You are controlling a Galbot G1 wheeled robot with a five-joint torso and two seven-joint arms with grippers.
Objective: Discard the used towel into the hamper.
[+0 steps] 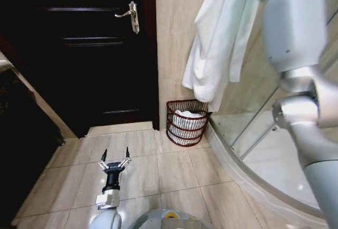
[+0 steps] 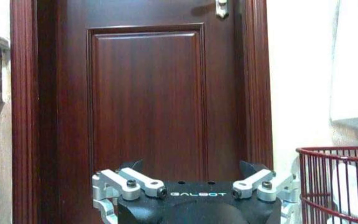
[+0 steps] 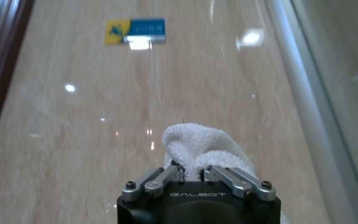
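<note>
Hanging from the right gripper in front of the tiled wall, a white towel, its lower end just above the hamper (round, reddish-brown wire, white cloth inside) standing on the floor beside the dark door. Clamped on a fold of that towel, the right gripper, jaws nearly closed around the cloth. Low over the floor tiles, well short of the hamper, the left gripper, fingers spread wide and holding nothing. Readable on both grippers: "GALBOT". On the wall, a yellow-and-blue sticker, text illegible.

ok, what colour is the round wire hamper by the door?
Dark reddish-brown round wire hamper, clearest in the head view.
</note>
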